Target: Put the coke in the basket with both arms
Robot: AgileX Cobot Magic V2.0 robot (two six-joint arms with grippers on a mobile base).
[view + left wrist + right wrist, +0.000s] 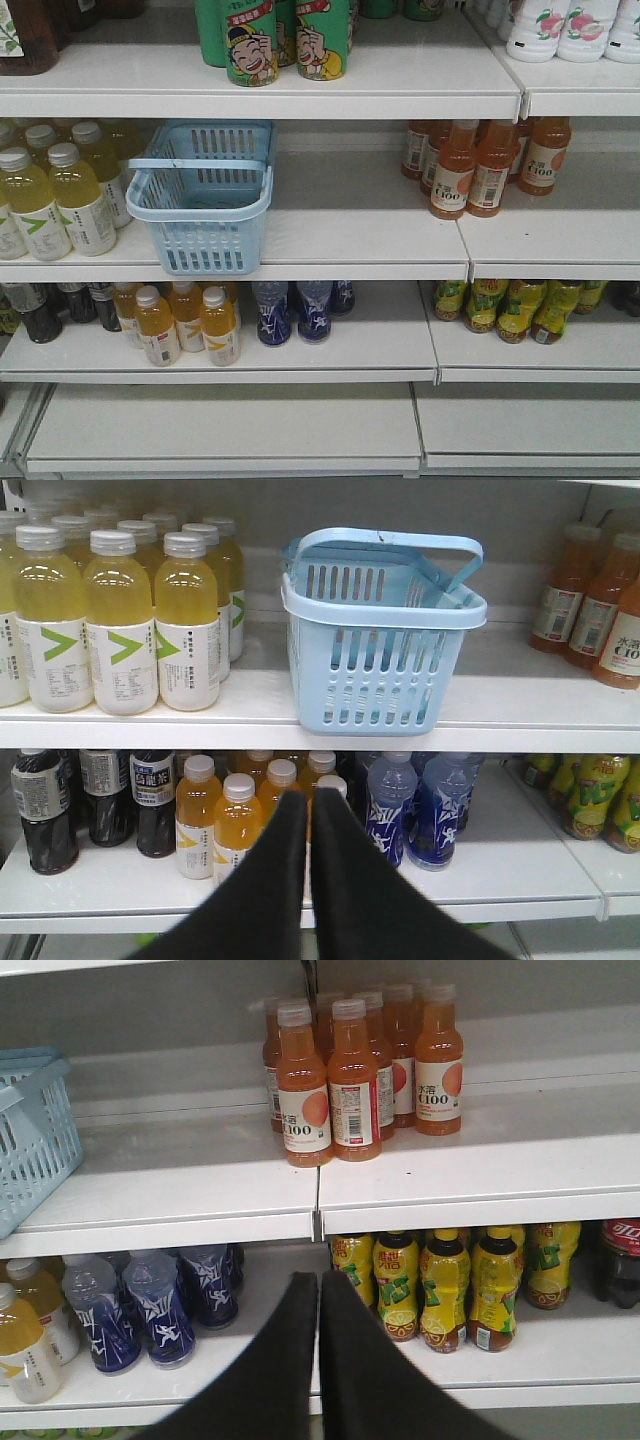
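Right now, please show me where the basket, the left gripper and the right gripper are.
basket (370,685): left wrist view, on its slotted front wall.
left gripper (308,800): left wrist view, between the fingertips.
right gripper (319,1278): right wrist view, between the fingertips.

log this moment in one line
pale blue slotted plastic basket: empty, on white shelf | left gripper: shut, empty | right gripper: shut, empty

Basket (30,1130) was cut by the right wrist view's left edge, red-labelled dark bottle (622,1260) clipped at its right edge, green cans (250,45) cropped at the front view's top.
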